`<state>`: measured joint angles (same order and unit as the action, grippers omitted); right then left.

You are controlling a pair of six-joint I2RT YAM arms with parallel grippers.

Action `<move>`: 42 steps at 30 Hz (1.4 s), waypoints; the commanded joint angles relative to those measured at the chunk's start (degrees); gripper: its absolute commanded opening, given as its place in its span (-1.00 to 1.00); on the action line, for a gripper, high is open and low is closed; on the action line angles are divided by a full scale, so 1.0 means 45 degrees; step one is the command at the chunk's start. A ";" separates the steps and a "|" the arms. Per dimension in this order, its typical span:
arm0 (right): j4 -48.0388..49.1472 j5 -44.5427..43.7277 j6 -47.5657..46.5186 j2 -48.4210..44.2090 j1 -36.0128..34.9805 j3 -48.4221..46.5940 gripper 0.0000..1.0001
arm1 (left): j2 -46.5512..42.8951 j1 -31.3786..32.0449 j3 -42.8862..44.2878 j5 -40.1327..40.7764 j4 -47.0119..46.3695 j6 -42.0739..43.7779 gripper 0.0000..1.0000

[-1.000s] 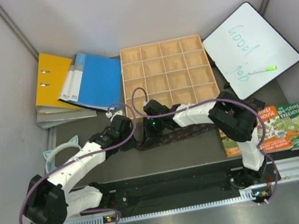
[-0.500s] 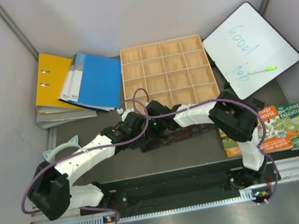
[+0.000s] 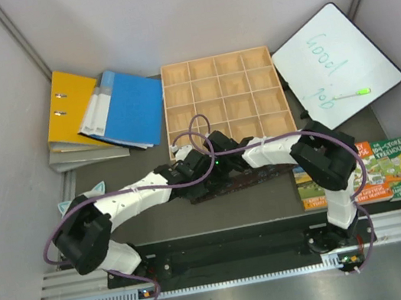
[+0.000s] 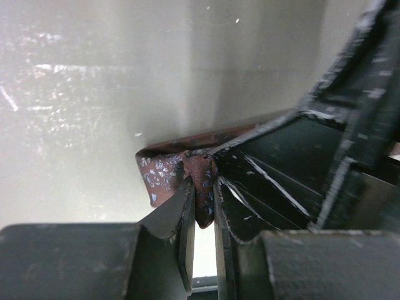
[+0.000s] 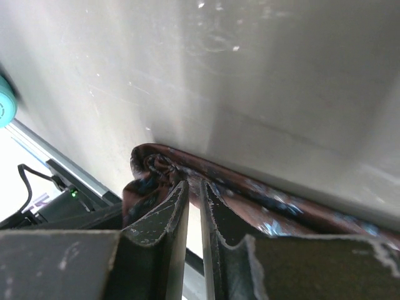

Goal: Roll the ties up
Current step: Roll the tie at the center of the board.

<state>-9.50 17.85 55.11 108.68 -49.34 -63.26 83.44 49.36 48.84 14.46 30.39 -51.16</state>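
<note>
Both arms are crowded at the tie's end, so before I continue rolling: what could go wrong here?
The left pincer grips only a small fold of the tie; it may slip free. The right pincer works right beside it, so the two could collide. Its own hold on the tie is unclear.

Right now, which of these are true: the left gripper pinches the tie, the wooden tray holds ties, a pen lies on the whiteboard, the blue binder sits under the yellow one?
The left gripper pinches the tie: true.
The tray holds ties: false; the compartments in view hold nothing.
A pen lies on the whiteboard: true.
The blue binder sits under the yellow binder: false; the blue one lies on top.
</note>
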 commanded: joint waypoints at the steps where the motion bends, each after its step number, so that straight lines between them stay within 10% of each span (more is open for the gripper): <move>1: -0.0173 -0.0039 -0.0371 -0.1241 0.0261 -0.0062 -0.69 | 0.0598 0.0202 0.0611 -0.0049 -0.0407 -0.0253 -0.76; 13: -0.2362 -0.1426 -0.1192 -0.3486 0.1218 0.0912 -0.60 | 0.1340 0.0495 0.0827 0.0127 -0.0523 -0.0311 -0.60; 25: -0.2460 -0.1583 -0.1036 -0.4933 0.1336 0.1559 -0.57 | 0.1147 0.0924 0.1489 0.0029 -0.0231 -0.0019 0.28; 42: -0.2206 -0.1348 -0.0431 -0.4055 0.0126 0.0037 -0.43 | -0.2348 0.0808 0.1494 0.1728 0.2426 0.0216 0.54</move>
<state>-21.91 11.97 52.58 88.90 -46.87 -58.24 78.39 53.30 57.32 18.35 38.13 -50.35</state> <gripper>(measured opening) 0.259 0.765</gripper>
